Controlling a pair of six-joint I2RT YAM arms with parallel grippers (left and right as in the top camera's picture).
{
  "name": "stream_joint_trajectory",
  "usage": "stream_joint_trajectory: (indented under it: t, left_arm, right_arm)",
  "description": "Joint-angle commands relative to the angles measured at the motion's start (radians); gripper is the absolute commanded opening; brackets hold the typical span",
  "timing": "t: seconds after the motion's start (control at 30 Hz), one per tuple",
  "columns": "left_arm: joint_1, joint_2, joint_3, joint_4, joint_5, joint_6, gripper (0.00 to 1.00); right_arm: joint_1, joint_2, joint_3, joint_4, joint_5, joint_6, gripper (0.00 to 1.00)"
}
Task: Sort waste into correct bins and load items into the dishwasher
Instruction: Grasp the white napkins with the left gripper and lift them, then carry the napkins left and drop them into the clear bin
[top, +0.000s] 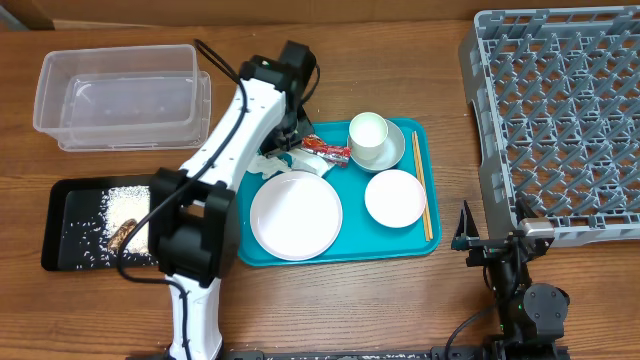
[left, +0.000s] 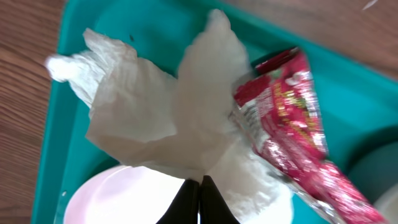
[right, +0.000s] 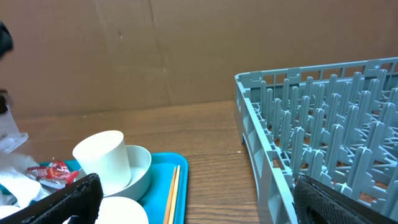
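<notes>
My left claw (left: 200, 182) hangs over the back left corner of the teal tray (left: 155, 25). Its two fingers are drawn almost together, their tips sunk into the lower fold of the crumpled white paper napkin (left: 168, 118), which they pinch. The napkin spreads out just ahead of the tips and covers part of the round white plate (left: 106, 199). The small red printed snack wrapper (left: 292, 118) lies touching the napkin's right side. My right claw (top: 492, 243) is held well above the table near the front corner of the grey dish rack (top: 560, 110), fingers spread wide, holding nothing.
</notes>
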Motion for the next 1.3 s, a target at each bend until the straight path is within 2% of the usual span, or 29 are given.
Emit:
stream_joint_trajectory:
  t: [0.0,0.47,0.73,0.87,1.17,1.23,1.27]
  left_arm:
    - [0.001,-0.074,0.026,-0.004,-0.016,0.032,0.04]
    - [0.002,-0.212,0.026,-0.047,-0.155,0.034,0.04]
    - [0.039,-0.322,0.028,0.02,-0.398,0.034,0.04]
    - [0.106,-0.336,0.028,0.116,-0.481,0.052,0.04]
    - [0.317,-0.321,0.023,0.241,-0.491,0.068,0.04]
    - [0.364,-0.321,0.023,0.246,-0.47,0.068,0.07]
    - [0.386,-0.321,0.023,0.247,-0.45,0.068,0.13]
  right_arm:
    - [-0.004,-0.01,-0.011,0.006,0.01,0.008,1.0]
    - [-0.004,-0.01,-0.011,0.006,0.01,0.008,1.0]
    - [-0.004,-0.01,-0.011,0.006,0.01,0.008,1.0]
    - [-0.004,-0.01,-0.011,0.006,0.01,0.008,1.0]
    - [-0.004,-0.01,-0.011,0.006,0.01,0.008,1.0]
    - [-0.004,-0.01,-0.011,0.006,0.01,0.008,1.0]
    - [-0.004,-0.01,-0.011,0.006,0.01,0.008,1.0]
